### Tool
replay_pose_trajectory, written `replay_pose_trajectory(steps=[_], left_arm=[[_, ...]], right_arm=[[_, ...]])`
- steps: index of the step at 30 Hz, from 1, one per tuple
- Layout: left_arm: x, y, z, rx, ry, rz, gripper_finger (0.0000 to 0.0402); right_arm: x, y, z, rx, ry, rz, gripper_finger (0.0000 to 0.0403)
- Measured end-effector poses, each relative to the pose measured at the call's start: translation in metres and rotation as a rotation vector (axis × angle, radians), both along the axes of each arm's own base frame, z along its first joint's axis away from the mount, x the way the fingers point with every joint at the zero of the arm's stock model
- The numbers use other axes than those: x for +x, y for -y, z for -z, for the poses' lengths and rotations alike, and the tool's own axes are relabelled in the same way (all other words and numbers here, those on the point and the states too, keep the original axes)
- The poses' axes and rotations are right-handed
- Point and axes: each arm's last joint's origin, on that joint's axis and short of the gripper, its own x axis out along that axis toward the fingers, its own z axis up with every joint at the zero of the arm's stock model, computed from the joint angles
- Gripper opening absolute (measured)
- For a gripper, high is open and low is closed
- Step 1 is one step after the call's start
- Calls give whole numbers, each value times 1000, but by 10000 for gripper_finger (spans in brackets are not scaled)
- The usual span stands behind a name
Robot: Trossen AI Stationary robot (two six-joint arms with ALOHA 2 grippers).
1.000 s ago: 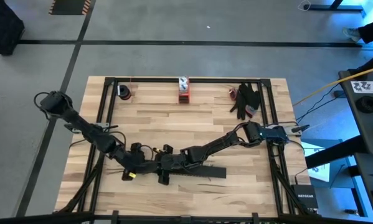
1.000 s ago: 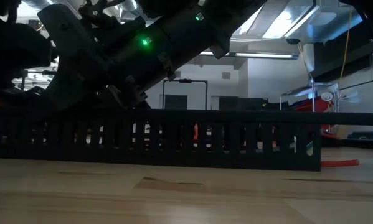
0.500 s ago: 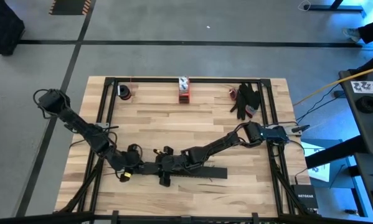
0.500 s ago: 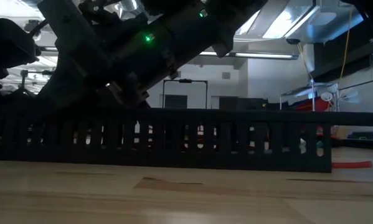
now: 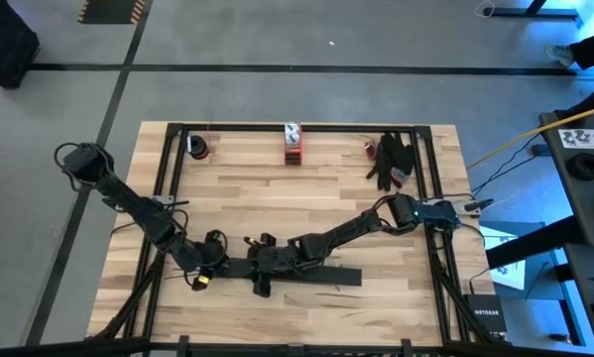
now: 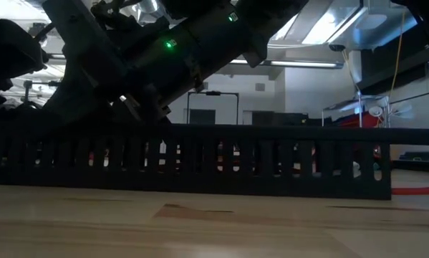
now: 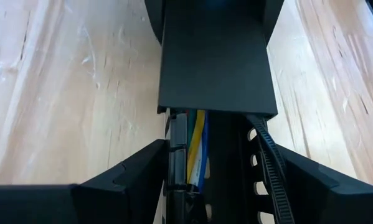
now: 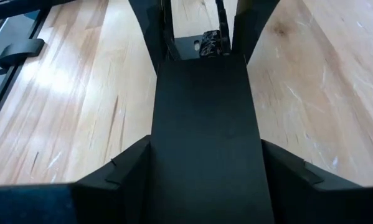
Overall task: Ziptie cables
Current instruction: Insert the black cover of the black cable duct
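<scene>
**Both grippers astride the slotted duct, cables inside**

The left gripper (image 7: 214, 177) straddles the slotted bar (image 6: 200, 161); its jaws stand wide, whether they grip it I cannot tell. The cables (image 7: 195, 146) lie inside: thin, limp, light, best pinched as a bunch. The right gripper (image 8: 205, 155) spans the bar's lid (image 8: 205, 124), jaws wide against it.
</scene>
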Motion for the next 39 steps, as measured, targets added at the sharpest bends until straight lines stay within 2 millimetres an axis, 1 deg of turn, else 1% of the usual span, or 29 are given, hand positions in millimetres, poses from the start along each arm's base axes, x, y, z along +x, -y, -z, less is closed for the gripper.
replay_pose_trajectory(steps=[6,9,13,18,22,26,31,35,39], left_arm=[[6,1,5,15,7,-1,235],[9,2,6,12,30,-8,235],[13,3,8,19,50,-13,235],[19,2,13,18,57,-35,235],[26,1,13,4,57,-45,253],[33,-1,8,21,43,-5,279],[34,1,-7,-4,-56,23,287],[23,0,-21,38,-158,49,287],[9,-1,-33,15,-179,34,287]], right_arm=[[7,1,6,23,71,-2,230],[11,2,7,19,63,12,230],[14,1,3,6,82,6,230],[13,1,5,-1,48,-9,230],[13,1,5,-4,49,-18,230],[14,3,4,-4,52,-16,230],[13,2,5,-2,34,-24,230],[12,2,5,-4,24,-25,230],[11,2,6,-6,16,-28,230]])
